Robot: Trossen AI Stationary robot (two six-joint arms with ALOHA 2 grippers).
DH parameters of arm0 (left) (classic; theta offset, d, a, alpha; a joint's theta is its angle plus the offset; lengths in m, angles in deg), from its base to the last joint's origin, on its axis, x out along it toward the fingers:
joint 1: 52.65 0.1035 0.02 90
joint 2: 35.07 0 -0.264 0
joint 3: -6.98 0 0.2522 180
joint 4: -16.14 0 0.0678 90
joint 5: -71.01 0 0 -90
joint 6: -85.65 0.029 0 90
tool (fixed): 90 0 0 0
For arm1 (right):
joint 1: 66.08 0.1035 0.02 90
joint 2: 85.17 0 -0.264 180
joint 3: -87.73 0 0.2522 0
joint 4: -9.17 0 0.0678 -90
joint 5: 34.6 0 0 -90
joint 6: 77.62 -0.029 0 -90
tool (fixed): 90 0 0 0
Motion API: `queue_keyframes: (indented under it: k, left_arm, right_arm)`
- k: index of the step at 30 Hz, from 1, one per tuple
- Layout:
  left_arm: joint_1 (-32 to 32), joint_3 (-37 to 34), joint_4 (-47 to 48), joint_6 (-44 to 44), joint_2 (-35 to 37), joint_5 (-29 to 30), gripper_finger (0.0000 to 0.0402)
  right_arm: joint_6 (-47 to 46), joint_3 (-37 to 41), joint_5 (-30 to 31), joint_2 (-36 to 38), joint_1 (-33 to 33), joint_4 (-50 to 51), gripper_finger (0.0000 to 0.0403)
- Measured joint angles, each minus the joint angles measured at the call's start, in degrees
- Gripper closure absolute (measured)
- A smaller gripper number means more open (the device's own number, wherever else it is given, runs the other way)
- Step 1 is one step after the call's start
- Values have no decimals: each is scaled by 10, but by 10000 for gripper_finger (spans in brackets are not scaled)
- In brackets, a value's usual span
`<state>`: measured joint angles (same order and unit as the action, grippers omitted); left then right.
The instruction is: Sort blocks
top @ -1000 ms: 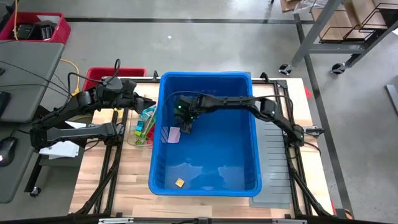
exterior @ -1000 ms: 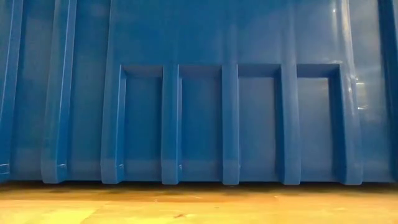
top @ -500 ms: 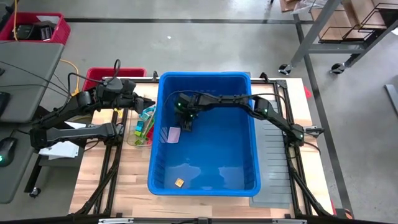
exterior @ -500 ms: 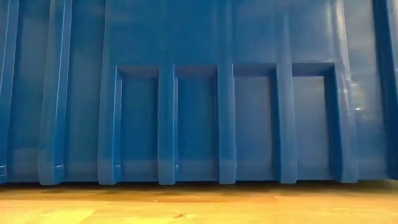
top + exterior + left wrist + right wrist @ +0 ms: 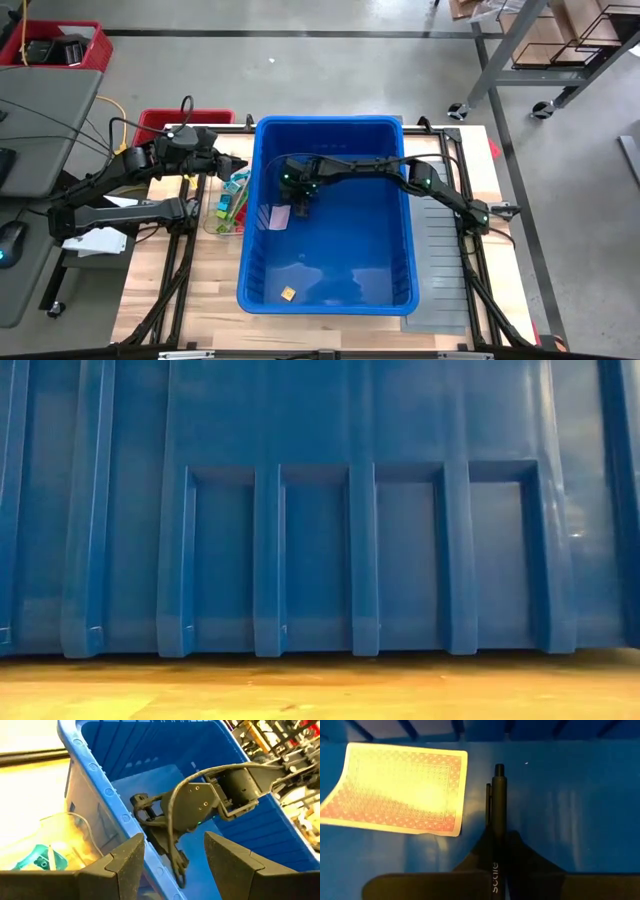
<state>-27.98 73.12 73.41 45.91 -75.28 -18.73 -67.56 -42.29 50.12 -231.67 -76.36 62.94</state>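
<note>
Nearest the front edge of the surface (image 5: 200,300), a small yellow block (image 5: 288,293) lies on the floor of the blue bin (image 5: 330,125), close to the bin's front wall and towards its front-left corner. In the low view only the bin's ribbed front wall shows above the wooden surface.

Farther back, near the bin's left wall, a playing card (image 5: 400,790) lies flat on the bin floor. Just beside it is the right hand (image 5: 302,208), reaching down into the bin. Its fingers are pressed together on a black pen (image 5: 497,815); in the right wrist view the pen sticks straight out between them, lying alongside the card's edge and apart from it.

Outside the bin, against its left wall, a clear container (image 5: 228,205) stands on the surface with teal and green blocks (image 5: 232,200) inside.

Beyond that, near the bin's back-left corner, the left hand (image 5: 236,163) hovers over the surface just outside the bin's rim. Its fingers (image 5: 125,857) stand partly apart and hold nothing.
</note>
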Motion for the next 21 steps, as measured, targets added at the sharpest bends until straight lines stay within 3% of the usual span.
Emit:
queue_keyframes:
  k: [5, 9, 16, 21]
  left_arm:
    - [0, 0, -35, -22, 8, -22, 199]
    - [0, 0, -122, -32, 23, -57, 199]
    - [0, 0, -304, -22, 54, -55, 199]
    - [0, 0, -373, -21, 65, -53, 199]
  right_arm:
    - [-66, 6, -13, 24, -5, -4, 398]
    - [-108, 15, -24, 73, -17, 20, 401]
    - [-133, 13, -22, 184, -27, 18, 398]
    - [-156, 13, -8, 255, -29, 8, 400]
